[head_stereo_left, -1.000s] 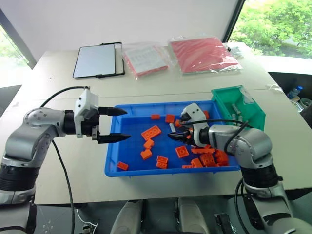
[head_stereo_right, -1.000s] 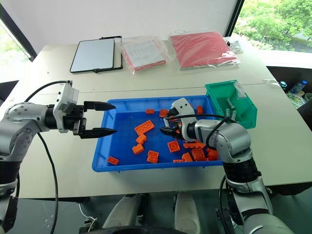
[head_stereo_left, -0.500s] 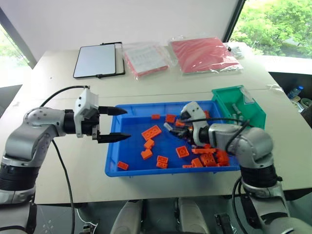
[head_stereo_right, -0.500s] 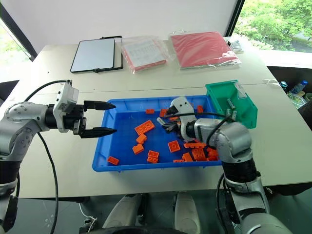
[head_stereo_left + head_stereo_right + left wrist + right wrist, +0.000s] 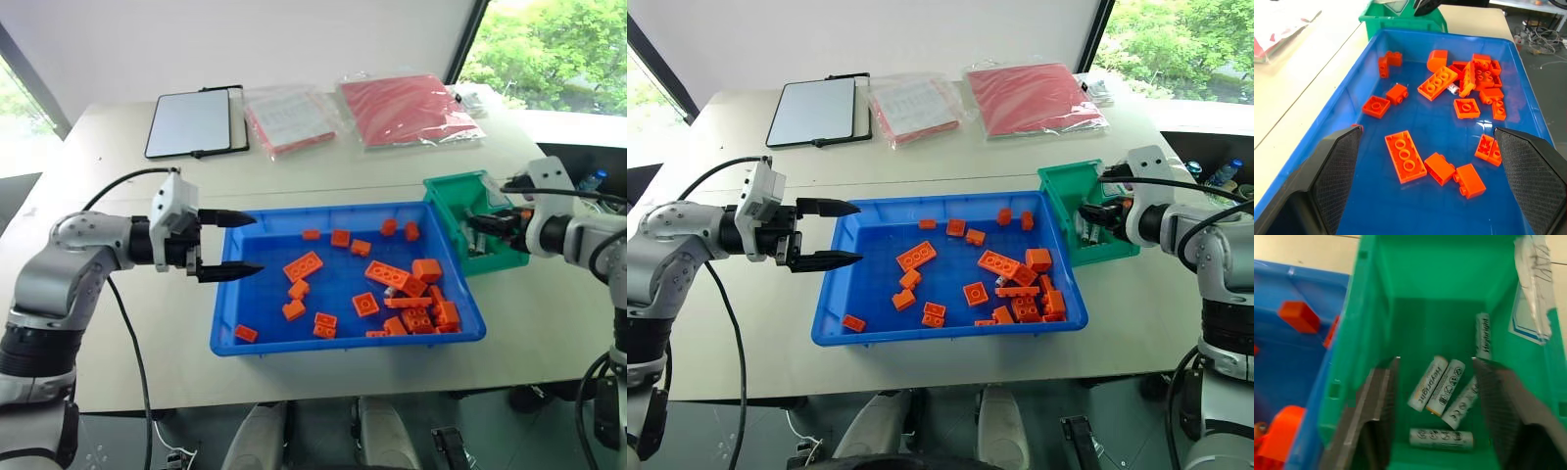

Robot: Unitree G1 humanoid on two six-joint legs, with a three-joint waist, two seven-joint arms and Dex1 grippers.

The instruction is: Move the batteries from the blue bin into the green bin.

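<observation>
The blue bin [image 5: 227, 328] holds several orange bricks, and one small silver battery [image 5: 1453, 88] lies among them beside a long brick. To its right, the green bin [image 5: 445, 202] has several batteries [image 5: 1444, 387] lying loose on its floor. My right gripper [image 5: 1436, 361] hangs open over the green bin's inside with nothing between its fingers [image 5: 1380, 411]; it also shows at the bin in the head views [image 5: 490, 223]. At the blue bin's left rim my left gripper [image 5: 235, 245] is held open and empty, pointing across the tray.
A tablet [image 5: 191, 122] and two plastic-wrapped packets [image 5: 289, 117] [image 5: 407, 108] lie at the back of the table. Table edges run close to the blue bin's front and the green bin's right side.
My right gripper closed on a battery in the blue bin, swung right and up to the green bin, and now stands open there. The left arm has not moved.
</observation>
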